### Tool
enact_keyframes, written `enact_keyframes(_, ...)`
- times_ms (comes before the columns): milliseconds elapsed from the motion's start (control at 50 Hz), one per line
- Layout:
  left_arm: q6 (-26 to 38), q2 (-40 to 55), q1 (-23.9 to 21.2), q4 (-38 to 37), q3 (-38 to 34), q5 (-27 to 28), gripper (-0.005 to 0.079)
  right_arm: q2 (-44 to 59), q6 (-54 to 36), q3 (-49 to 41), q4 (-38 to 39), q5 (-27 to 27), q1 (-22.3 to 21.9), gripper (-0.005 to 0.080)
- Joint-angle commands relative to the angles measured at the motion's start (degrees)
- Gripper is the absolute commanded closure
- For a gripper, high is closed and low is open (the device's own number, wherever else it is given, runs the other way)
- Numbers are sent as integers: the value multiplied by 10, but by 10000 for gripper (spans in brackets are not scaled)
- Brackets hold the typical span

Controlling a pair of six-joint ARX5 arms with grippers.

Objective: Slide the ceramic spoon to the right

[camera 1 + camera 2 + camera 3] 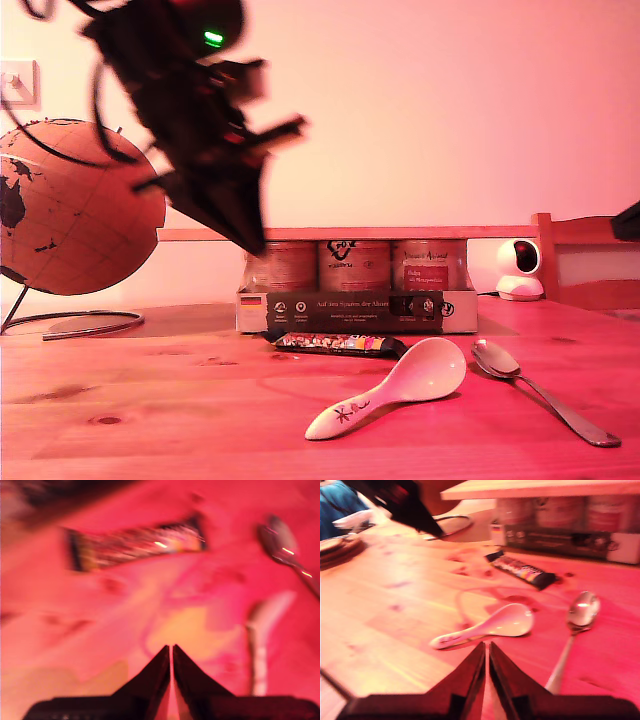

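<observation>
Bare table point(150, 420) lying open toward the exterior view's left. One ceramic spoon point(400, 385) lying flat near the front edge, one metal spoon point(530, 385) just beside it on the exterior view's right. My first gripper point(171, 650) hanging raised, tilted down, jaws pressed together; my second gripper point(487, 647) likewise pressed together, hovering near the ceramic spoon's handle.

Ceramic spoon point(400, 388) on table point(150, 420), metal spoon point(540, 390) at exterior view's right, wrapper point(335, 344) behind.

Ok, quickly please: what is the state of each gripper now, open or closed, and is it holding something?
My first gripper: closed, holding nothing, raised above the table.
My second gripper: closed, holding nothing, just short of the ceramic spoon.
</observation>
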Motion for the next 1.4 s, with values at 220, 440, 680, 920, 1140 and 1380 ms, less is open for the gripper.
enact_keyframes(220, 34, -94, 99, 2, -68, -1, 766, -4, -3, 1, 3, 52, 1, 764)
enact_keyframes(440, 42, -186, 168, 37, -158, 2, 766, -4, -45, 1, 3, 53, 1, 764)
enact_keyframes(680, 42, -301, 208, 101, -266, 2, 766, -4, -46, 1, 3, 33, 1, 764)
enact_keyframes(920, 42, -416, 230, 165, -358, 0, 766, -4, -46, 1, 8, 30, 1, 764)
enact_keyframes(1140, 29, -529, 246, 226, -459, -5, 766, -4, -42, 1, 26, 49, 1, 764)
enact_keyframes(1380, 17, -629, 247, 280, -541, -13, 766, -4, -50, -1, 34, 99, -18, 764)
